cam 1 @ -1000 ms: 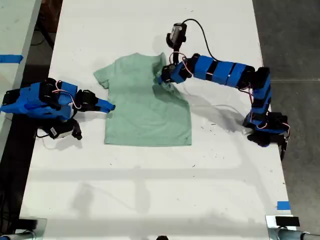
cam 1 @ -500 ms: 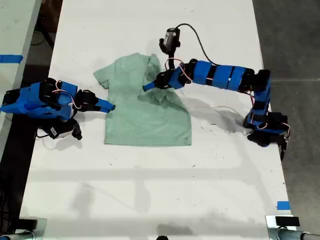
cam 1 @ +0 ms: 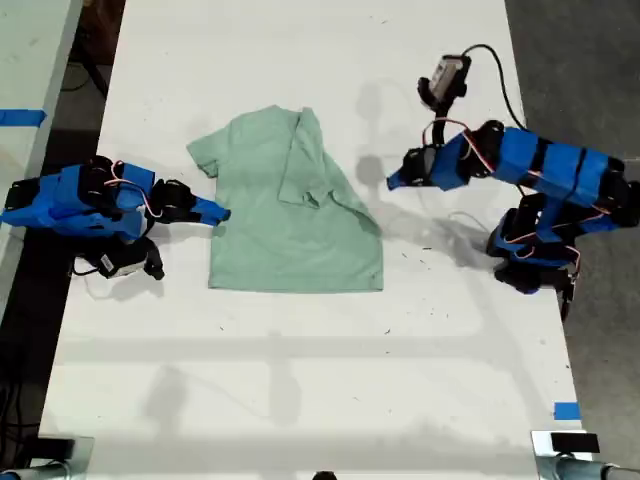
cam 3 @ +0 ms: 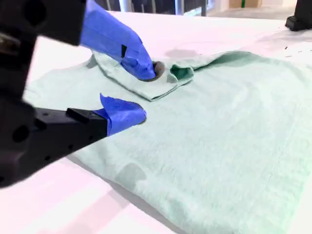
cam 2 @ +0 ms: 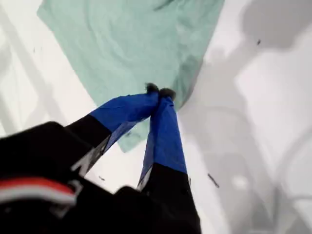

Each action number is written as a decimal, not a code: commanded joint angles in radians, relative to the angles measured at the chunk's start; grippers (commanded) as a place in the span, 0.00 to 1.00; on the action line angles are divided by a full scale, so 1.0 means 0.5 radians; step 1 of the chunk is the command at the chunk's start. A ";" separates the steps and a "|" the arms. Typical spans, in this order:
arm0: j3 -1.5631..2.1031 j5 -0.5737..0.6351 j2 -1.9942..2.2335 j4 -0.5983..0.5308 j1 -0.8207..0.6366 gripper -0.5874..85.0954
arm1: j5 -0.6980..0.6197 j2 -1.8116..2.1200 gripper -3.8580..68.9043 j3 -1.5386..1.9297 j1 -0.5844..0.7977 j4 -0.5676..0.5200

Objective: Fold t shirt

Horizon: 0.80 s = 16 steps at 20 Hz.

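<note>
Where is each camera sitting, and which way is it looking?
Exterior view: high over the white table, looking straight down at the t shirt; both blue arms show.
First wrist view: rides my first gripper, up above the table, looking down past its shut jaws at the t shirt's edge.
Second wrist view: rides my second gripper, low by the cloth, looking across it between open jaws.
Shared: all three views show the t shirt and the table.
</note>
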 commanded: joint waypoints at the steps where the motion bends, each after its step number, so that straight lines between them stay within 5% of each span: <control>1: 0.006 0.006 0.021 0.003 -0.040 0.13 | 0.245 0.948 0.04 0.853 -0.190 -0.163; 5: 0.006 0.006 0.021 0.003 -0.040 0.13 | 0.552 2.086 0.04 1.736 -0.383 0.043; 8: 0.006 0.006 0.021 0.003 -0.040 0.13 | 0.930 2.071 0.04 1.899 -0.568 0.215; 16: 0.006 0.006 0.021 0.003 -0.043 0.13 | 0.985 2.068 0.04 1.902 -0.638 0.344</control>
